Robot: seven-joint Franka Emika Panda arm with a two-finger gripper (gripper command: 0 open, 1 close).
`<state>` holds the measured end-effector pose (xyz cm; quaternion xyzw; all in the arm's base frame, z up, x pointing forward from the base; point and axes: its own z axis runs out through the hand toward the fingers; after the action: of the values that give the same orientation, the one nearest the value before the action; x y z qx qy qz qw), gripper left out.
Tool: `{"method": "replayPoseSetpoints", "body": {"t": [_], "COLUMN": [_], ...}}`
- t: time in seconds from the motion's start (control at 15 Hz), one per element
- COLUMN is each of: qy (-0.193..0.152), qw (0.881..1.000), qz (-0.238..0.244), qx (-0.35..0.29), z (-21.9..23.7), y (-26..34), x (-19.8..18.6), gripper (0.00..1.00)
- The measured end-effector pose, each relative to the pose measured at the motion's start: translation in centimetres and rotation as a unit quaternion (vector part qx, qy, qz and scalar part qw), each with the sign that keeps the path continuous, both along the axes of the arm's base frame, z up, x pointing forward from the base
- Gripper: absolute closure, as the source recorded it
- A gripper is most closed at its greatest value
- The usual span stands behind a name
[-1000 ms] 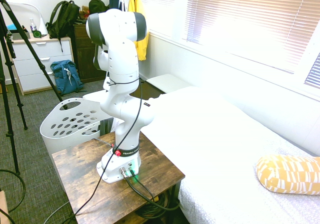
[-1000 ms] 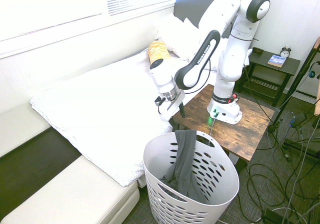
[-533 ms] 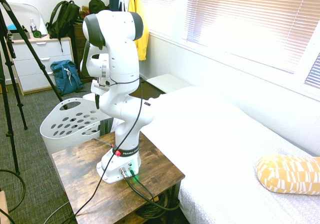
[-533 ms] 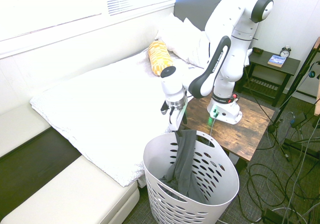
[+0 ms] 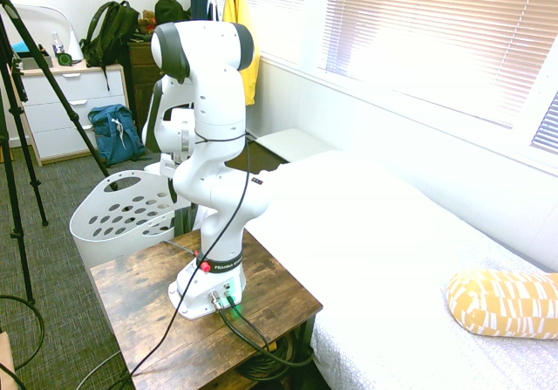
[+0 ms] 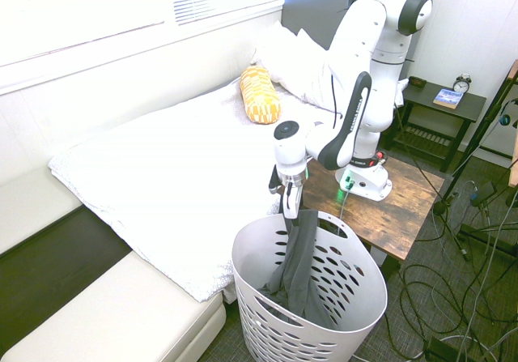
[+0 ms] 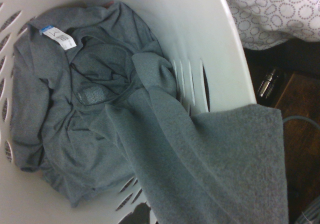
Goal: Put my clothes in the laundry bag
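Shirt [image 6: 298,258] mostly in basket [image 6: 356,317], one end draped over rim. Gripper [image 6: 290,213] above that end, jaws spread. Next: pinch it, drop inside.

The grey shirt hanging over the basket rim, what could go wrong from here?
1. Part of the grey shirt is draped over the rim of the laundry basket, so it could slide out towards the wooden table rather than drop in.
2. The gripper is right above that rim with its jaws open; coming lower, it could hit the plastic edge or tip the basket.
3. A pinch there might snag only a fold.
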<state>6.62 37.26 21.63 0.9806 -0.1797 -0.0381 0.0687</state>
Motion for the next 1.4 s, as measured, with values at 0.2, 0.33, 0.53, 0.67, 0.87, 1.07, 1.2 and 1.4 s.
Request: {"method": "replayPoseSetpoints", "body": {"t": [0.2,0.33,0.53,0.67,0.87,1.07,1.2,1.4], "qy": [-0.005,-0.002,0.000,0.000,-0.001,0.001,0.001,0.001], "qw": [1.000,1.000,1.000,1.000,1.000,1.000,1.000,1.000], "qz": [0.009,0.014,0.018,0.019,0.018,0.014,0.011,0.005], "qx": [0.016,0.019,0.017,0.016,0.015,0.016,0.016,0.016], "z": [-0.2,-0.5,-1.0,-1.2,-1.5,-1.7,-1.8,-1.8], "y": [0.2,0.3,0.4,0.4,0.4,0.4,0.4,0.3], "x": [0.0,-0.4,-0.9,-1.1,-1.2,-0.9,-0.7,-0.4], "gripper": [1.00,1.00,1.00,1.00,1.00,1.00,1.00,1.00]}}
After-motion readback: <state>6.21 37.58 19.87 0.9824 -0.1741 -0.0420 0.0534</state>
